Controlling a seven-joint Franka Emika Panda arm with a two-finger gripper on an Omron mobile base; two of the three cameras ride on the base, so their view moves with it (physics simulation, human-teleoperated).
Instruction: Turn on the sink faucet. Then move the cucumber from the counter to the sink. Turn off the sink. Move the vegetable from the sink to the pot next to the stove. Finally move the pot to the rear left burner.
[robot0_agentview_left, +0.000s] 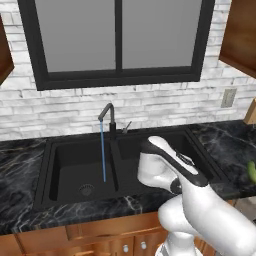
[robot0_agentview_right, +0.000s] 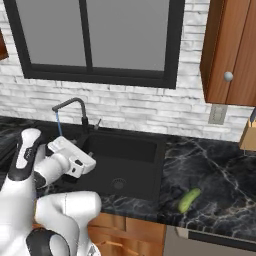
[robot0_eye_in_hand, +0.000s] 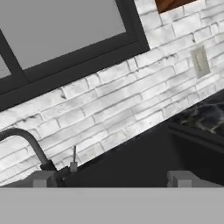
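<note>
The black gooseneck sink faucet (robot0_agentview_left: 106, 119) (robot0_agentview_right: 74, 111) (robot0_eye_in_hand: 30, 146) runs a thin blue stream (robot0_agentview_left: 103, 152) into the left basin of the black double sink (robot0_agentview_left: 65, 165) (robot0_agentview_right: 131, 150). Its thin side lever (robot0_agentview_left: 126, 127) (robot0_eye_in_hand: 74, 156) stands tilted beside the base. A yellowish-green cucumber (robot0_agentview_right: 189, 200) (robot0_agentview_left: 252, 171) lies on the black marble counter (robot0_agentview_right: 220, 175), right of the sink near the front edge. My gripper (robot0_eye_in_hand: 112, 179) is open and empty. It hovers over the sink and faces the brick wall, with the white hand (robot0_agentview_right: 72, 156) over the right basin. The pot is out of view.
A dark-framed window (robot0_agentview_left: 117, 40) sits above the brick backsplash. A wall outlet (robot0_agentview_left: 228, 97) (robot0_agentview_right: 217, 114) and a wooden knife block (robot0_agentview_right: 248, 135) stand at the right. A brown upper cabinet (robot0_agentview_right: 232, 50) hangs over the right counter.
</note>
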